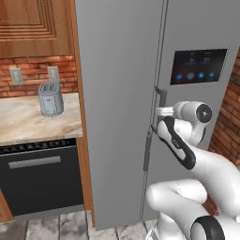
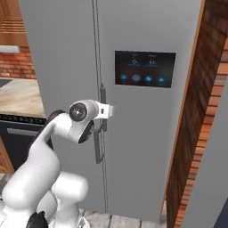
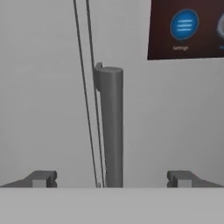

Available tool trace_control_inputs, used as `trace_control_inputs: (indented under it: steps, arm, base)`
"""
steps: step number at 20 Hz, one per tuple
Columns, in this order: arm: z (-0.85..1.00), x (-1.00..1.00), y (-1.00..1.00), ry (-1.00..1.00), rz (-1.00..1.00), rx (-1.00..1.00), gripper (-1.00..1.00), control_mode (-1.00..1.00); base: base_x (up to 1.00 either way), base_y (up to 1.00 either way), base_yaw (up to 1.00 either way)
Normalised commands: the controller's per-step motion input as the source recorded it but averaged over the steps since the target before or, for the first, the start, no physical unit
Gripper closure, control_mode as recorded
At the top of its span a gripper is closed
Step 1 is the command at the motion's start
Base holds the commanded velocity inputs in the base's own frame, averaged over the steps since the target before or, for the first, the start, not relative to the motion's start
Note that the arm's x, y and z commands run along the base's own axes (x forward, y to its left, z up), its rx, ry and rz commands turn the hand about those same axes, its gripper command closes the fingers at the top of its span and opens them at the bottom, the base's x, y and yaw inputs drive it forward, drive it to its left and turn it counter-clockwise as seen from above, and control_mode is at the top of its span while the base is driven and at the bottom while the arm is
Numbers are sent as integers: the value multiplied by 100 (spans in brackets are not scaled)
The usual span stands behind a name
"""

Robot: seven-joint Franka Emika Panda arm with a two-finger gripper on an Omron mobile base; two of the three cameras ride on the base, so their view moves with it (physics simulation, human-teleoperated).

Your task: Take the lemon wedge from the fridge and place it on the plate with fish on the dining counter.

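The fridge (image 1: 122, 93) is seen tall, flat and grey, with both doors shut, so the lemon wedge cannot be seen. In the hand view, a round grey bar handle (image 3: 111, 127) is seen close up, standing straight between the two dark fingertips (image 3: 41, 178). The gripper (image 3: 111, 179) is spread wide and nothing is held; the tips are set apart from the bar on both sides. A blue round button on the black touch panel (image 3: 186, 28) is shown at the top right of that view.

From the left base view, a marbled worktop (image 1: 28, 119) is seen beside the fridge, with a grey toaster (image 1: 50, 98) standing on it. A red brick wall (image 1: 33, 75) with two sockets is behind it, a wooden cupboard (image 1: 33, 23) is above, and a black dishwasher (image 1: 42, 178) is below.

From the right base view, the whole touch panel (image 2: 144, 68) is shown, and a wooden side board (image 2: 189, 111) with more brick is seen to the right of the fridge. The white arm is reached toward the handle in the middle.
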Motion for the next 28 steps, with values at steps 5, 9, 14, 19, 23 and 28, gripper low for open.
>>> trace_control_inputs:
  steps: [5, 9, 14, 19, 23, 28]
  arm:
    - [-9, 63, 0, 0, 0, 0, -100, -100]
    - [-14, 60, 0, 0, 0, 0, -100, -100]
    - [-13, 51, 0, 0, 0, 0, -100, -100]
    - [-11, 51, -3, 0, 0, 0, -100, -100]
    - [-11, 45, -8, 0, 0, 0, -100, -100]
    - [-4, 25, -1, 0, 0, 0, 100, -100]
  base:
    - [0, 0, 0]
    - [0, 0, 0]
    - [0, 0, 0]
    - [0, 0, 0]
    - [0, 0, 0]
    - [0, 0, 0]
